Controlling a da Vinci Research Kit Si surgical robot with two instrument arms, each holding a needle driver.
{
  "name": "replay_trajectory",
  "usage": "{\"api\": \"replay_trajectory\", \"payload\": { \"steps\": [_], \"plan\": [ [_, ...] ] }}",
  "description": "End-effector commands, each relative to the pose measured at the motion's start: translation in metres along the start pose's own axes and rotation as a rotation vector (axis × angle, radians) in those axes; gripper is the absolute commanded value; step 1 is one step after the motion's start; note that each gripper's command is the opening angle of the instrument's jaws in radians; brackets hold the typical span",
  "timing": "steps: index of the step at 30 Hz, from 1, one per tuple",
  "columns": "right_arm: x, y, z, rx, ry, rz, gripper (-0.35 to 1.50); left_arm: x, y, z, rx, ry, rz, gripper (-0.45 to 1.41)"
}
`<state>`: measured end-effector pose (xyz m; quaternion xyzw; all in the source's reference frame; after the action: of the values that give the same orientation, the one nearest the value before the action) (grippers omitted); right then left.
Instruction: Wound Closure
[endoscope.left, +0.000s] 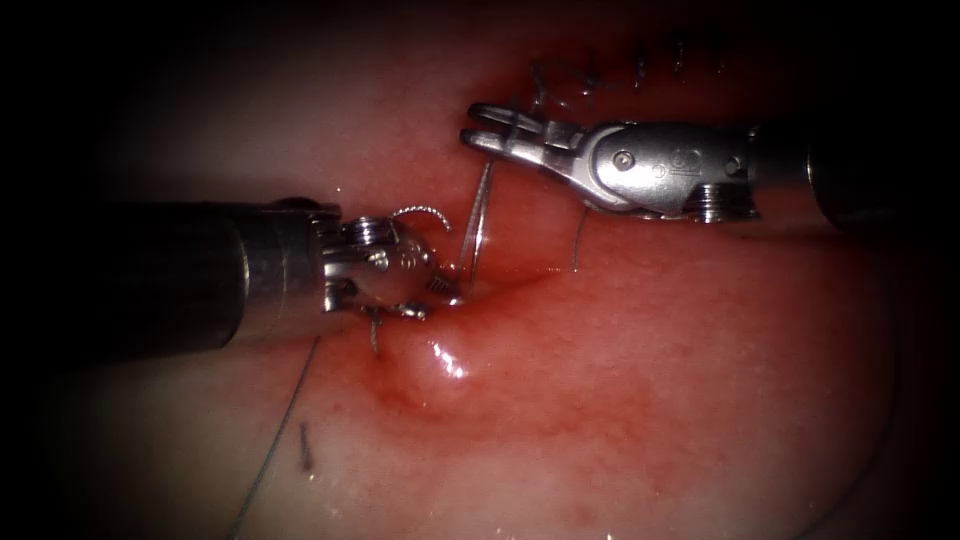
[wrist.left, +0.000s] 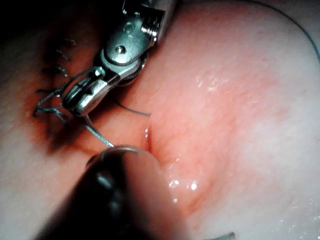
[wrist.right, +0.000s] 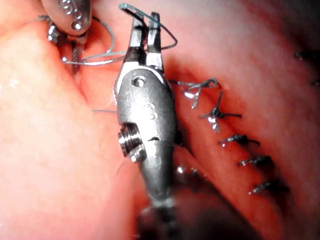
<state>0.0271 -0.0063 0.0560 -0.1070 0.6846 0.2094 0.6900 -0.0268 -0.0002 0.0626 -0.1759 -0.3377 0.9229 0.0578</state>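
Observation:
The tissue (endoscope.left: 620, 380) is wet with red fluid around the cut (endoscope.left: 500, 285). My right tool (endoscope.left: 487, 126) reaches in from the right above the cut, shut on the thread (endoscope.left: 476, 215). Two strands run from it down to the cut's left lip. The same tool (wrist.right: 145, 29) has the thread (wrist.right: 102, 57) curling round its tip, and it also appears from the other side (wrist.left: 75, 102). My left tool (endoscope.left: 437, 292) lies low on the cut's left side, its tip at the spot where the strands meet the tissue. A curl of thread (endoscope.left: 420, 211) stands above its wrist.
A row of dark finished stitches (endoscope.left: 640, 68) runs along the closed part of the cut behind the right tool, also seen close up (wrist.right: 240, 140). A long thread (endoscope.left: 285, 410) trails off toward the lower left. A short cut end (endoscope.left: 305, 447) lies beside it.

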Motion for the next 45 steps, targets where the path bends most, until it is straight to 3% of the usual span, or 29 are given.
{"api": "replay_trajectory", "payload": {
  "steps": [1,11,21,28,31,33,37,39,45],
  "plan": [
    [-0.0008,-0.0007,0.0005,0.001,-0.001,-0.011,-0.35,0.0004,-0.0003,0.0006,0.0,0.0,0.002,0.96],
    [-0.0017,-0.0039,0.0005,0.009,-0.048,-0.131,-0.35,0.0006,-0.0004,0.0003,-0.003,0.003,-0.01,0.94],
    [-0.0019,-0.0041,0.0001,0.031,-0.073,-0.138,-0.35,0.0014,0.0,-0.0019,0.016,0.034,-0.016,0.89],
    [-0.0021,-0.0037,0.0003,0.056,-0.087,-0.141,-0.35,0.0025,0.0016,-0.0068,0.118,0.093,-0.023,0.86],
    [-0.0022,-0.0035,0.0006,0.078,-0.097,-0.143,-0.35,0.0034,0.0038,-0.0113,0.237,0.18,-0.027,0.81],
    [-0.0022,-0.0032,0.0007,0.084,-0.096,-0.148,-0.35,0.004,0.0056,-0.0125,0.286,0.237,-0.006,0.79],
    [-0.0026,-0.0032,0.0011,0.099,-0.101,-0.129,-0.35,0.0051,0.0084,-0.0116,0.354,0.297,0.008,0.76],
    [-0.0027,-0.0034,0.0015,0.106,-0.103,-0.125,-0.35,0.0054,0.0097,-0.0102,0.358,0.317,0.006,0.66],
    [-0.0025,-0.003,0.0021,0.131,-0.112,-0.109,-0.35,0.0052,0.0109,-0.0054,0.351,0.333,0.016,0.64]
  ]
}}
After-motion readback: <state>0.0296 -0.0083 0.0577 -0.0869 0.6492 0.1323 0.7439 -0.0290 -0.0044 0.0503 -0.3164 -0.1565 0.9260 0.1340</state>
